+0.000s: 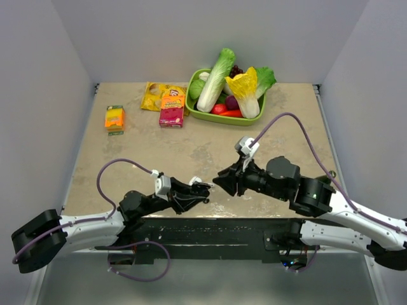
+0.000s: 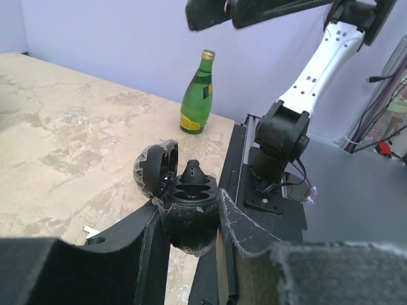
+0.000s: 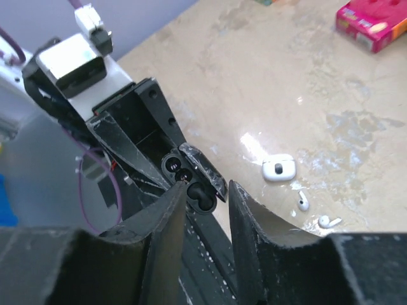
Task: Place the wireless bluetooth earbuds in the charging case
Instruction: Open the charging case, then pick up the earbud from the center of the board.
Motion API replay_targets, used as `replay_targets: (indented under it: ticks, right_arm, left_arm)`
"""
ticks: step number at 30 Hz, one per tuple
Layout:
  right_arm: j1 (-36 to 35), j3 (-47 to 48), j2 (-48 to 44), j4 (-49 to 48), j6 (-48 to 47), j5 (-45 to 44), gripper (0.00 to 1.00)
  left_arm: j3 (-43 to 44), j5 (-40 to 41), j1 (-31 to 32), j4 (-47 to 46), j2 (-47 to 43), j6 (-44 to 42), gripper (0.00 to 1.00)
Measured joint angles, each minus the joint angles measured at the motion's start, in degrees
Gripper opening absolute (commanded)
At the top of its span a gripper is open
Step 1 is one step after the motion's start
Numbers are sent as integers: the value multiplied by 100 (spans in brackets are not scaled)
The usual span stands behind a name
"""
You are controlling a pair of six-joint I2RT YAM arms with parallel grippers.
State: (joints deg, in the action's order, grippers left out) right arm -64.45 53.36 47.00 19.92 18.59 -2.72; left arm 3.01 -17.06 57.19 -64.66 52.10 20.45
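Earbuds (image 3: 303,202): two, white, lying on the table (image 3: 267,76). They are apart from each other and both outside any case. The second one (image 3: 329,222) lies farther from the white case.
White case (image 3: 278,168): rests on the table just beside the earbuds, untouched by either gripper. It has a dark oval on its upper face, and whether its lid is up cannot be told.
Black case (image 2: 189,219): round, with its lid (image 2: 154,168) swung open. It is held off the table near the near edge. A dark pointed piece (image 2: 193,171) stands in one socket.
Left gripper (image 2: 191,219): fingers clamped on the body of the black case, one on each side.
Right gripper (image 3: 206,189): fingers apart with nothing between them. The tips are close to the open black case and pointed at it.
Bottle (image 2: 197,92): green, upright, at the table's edge.
Pink box (image 3: 375,25): lies flat, well beyond the white case.
Orange box (image 1: 114,118): far left of the table.
Yellow bag (image 1: 154,95): just beside the pink box.
Tray (image 1: 210,118): green, at the far edge, filled with toy vegetables.
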Motion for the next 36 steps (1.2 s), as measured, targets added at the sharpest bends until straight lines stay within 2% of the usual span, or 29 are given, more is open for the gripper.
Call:
replay_targets:
  ticks: [5,10,17,24,26,31,36]
  right_arm:
    - [2,-46,-256,-2,151,-754,37]
    - [127,-538,149,-131,468,-1152,32]
    - [184,-1707,1228,-619,717,-769,30]
    - [186,-1869,2120,-1620,595,-50,35]
    - [184,-1869,2420,-1836,560,57,32]
    - [184,-1862,3080,-2046,586,66,10]
    - [184,-1862,3233,-2100,785,-79,5]
  left_arm:
    - [-2,310,0,4,-179,4,0]
    - [-4,752,0,90,-627,4,0]
    - [-4,1329,2,352,-1596,4,0]
    - [-4,1515,0,581,-2083,2,0]
    - [-4,1534,2,634,-2146,2,0]
    - [-4,1541,2,769,-2221,0,0]
    - [-4,1541,2,914,-2249,-2,0]
